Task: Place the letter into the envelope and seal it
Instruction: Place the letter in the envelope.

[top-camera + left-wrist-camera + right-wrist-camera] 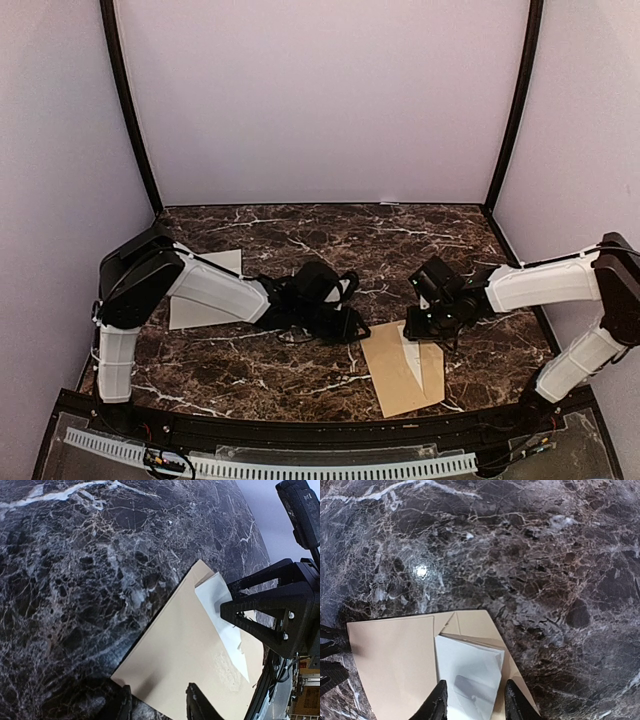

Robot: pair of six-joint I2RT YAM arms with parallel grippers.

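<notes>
The tan envelope (405, 372) lies flat at the table's front right, its flap open. The white letter (467, 672) lies on the envelope (395, 665) with its left edge tucked into the envelope's pocket. My right gripper (476, 707) stands open, one fingertip on either side of the letter. It comes down on the envelope's far end (427, 325). My left gripper (160, 705) is open too, its fingertips straddling the left edge of the envelope (185, 650) at its far corner. One of the right gripper's fingers (260, 605) rests over the letter (220, 615).
A second white sheet (205, 290) lies at the left, partly under the left arm. The dark marble table (300, 235) is walled by pale panels on three sides. A black rail (300, 432) runs along the near edge.
</notes>
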